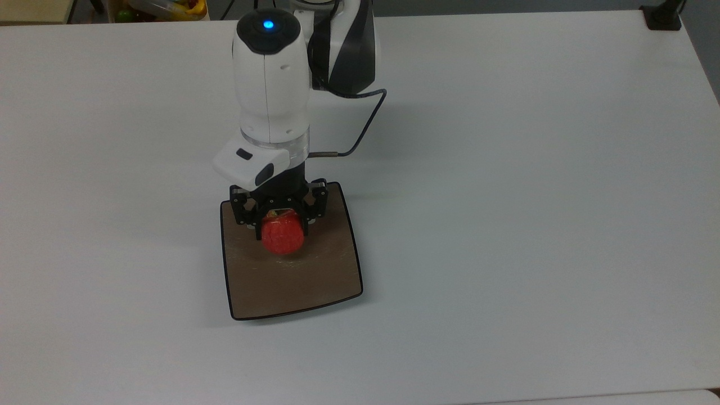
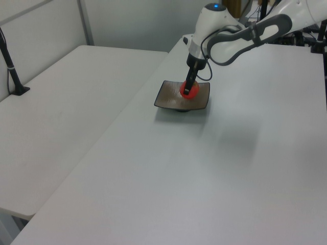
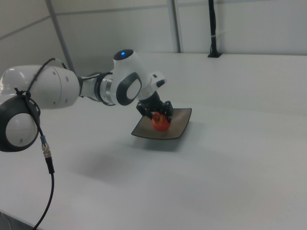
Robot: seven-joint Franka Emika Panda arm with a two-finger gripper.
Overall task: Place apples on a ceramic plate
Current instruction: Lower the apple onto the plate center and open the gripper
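Observation:
A small red apple [image 1: 283, 235] sits between the fingers of my gripper [image 1: 280, 220], which is shut on it. It is low over the middle of the square tan-brown ceramic plate [image 1: 315, 281]; whether it touches the plate I cannot tell. In the left view the apple [image 2: 189, 90] and gripper [image 2: 188, 90] are above the plate [image 2: 168, 97] centre. The right view shows the apple [image 3: 160, 122] held by the gripper [image 3: 159, 118] over the plate [image 3: 181, 125].
The white table [image 1: 506, 197] stretches around the plate on all sides. A black post base [image 1: 662, 17] stands at the top view's far right corner. A second white table [image 2: 61, 117] lies in the left view's left.

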